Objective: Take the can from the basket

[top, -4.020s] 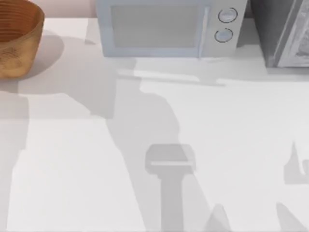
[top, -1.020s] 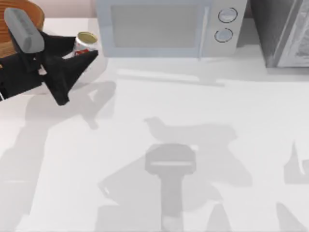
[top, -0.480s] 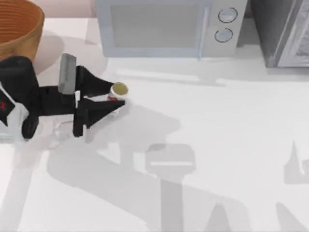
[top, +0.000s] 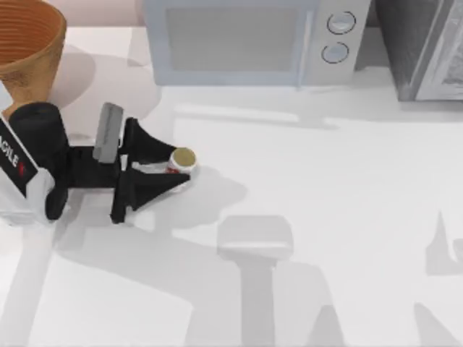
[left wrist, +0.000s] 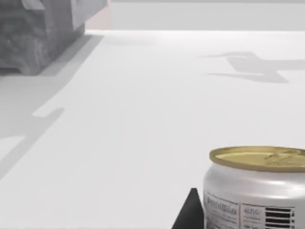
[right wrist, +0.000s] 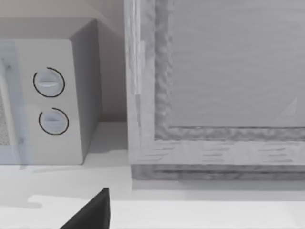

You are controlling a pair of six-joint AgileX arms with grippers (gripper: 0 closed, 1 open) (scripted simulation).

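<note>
L arm enters top view from 9 o'clock edge, reaching toward 3. L gripper (top: 176,165) low over table (top: 325,217), fingers (top: 148,139) pinching the can (top: 183,160), one black finger each side of it. Can upright, gold top facing up, whitish side w/ red mark just visible between fingers. Can sits left of table centre, roughly 9 o'clock from middle, clear of the basket (top: 25,43). Whether can base touches table or hangs just above: cannot tell.

Basket at 10–11 o'clock corner, ribbed inside showing, part cut by frame edge. Well apart from can.

Microwave (top: 246,40) at 12 o'clock, back edge of table, two round dials on its right end. Grey cabinet-like block (top: 423,47) at 1–2 o'clock corner.

L wrist view: can (left wrist: 255,188) close up, gold lid, silver wall w/ printed label + barcode; black fingertip (left wrist: 190,212) beside it.

R wrist view: microwave dials (right wrist: 50,102), grey block (right wrist: 214,86), black tip of R gripper (right wrist: 93,212) at the frame edge; finger state cannot tell.
</note>
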